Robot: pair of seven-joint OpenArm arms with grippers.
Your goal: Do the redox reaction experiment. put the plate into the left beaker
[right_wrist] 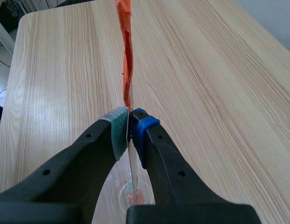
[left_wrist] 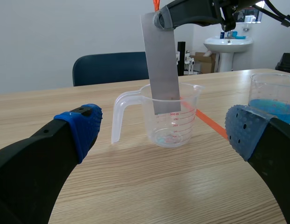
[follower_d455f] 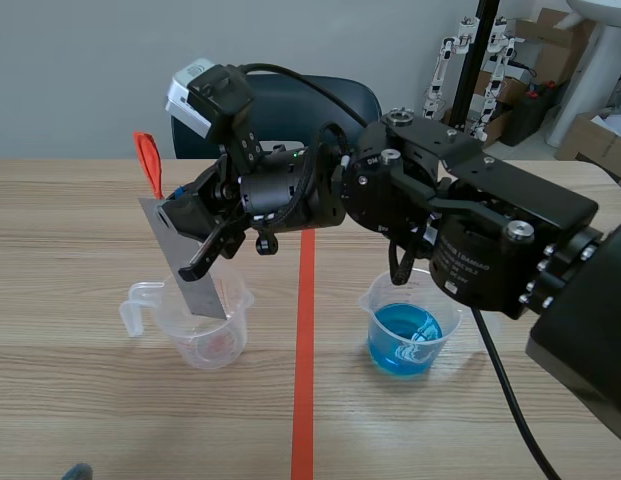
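Grey metal, a long thin plate (follower_d455f: 185,262), hangs pinched in my right claw (follower_d455f: 205,240) at centre left of the scene view. That arm comes in from the right and reaches past the orange-red line. From its wrist camera I see the plate edge-on (right_wrist: 131,163), the two pads pressed tight on it, with the orange tag (right_wrist: 126,51) running on ahead of the fingertips.

The relation that matters is the plate against the left beaker (follower_d455f: 200,320). The plate's long axis is close to upright but leaning: in the scene view its tagged end sits toward the upper left and its free end points down and to the right, into the beaker's mouth. From the left wrist camera the plate (left_wrist: 159,60) appears to have its lower edge already past the rim of the beaker (left_wrist: 170,116) and short of the floor, though I cannot be sure it touches no wall.

My left claw (left_wrist: 163,133) is spread wide and holds nothing, low over the worktop (left_wrist: 135,186), with the beaker ahead of it between the fingers' lines. The right beaker (follower_d455f: 410,330), holding blue liquid, stands well apart across the line.

I judge the next move is the right arm's alone: lower along the plate's axis, then release.
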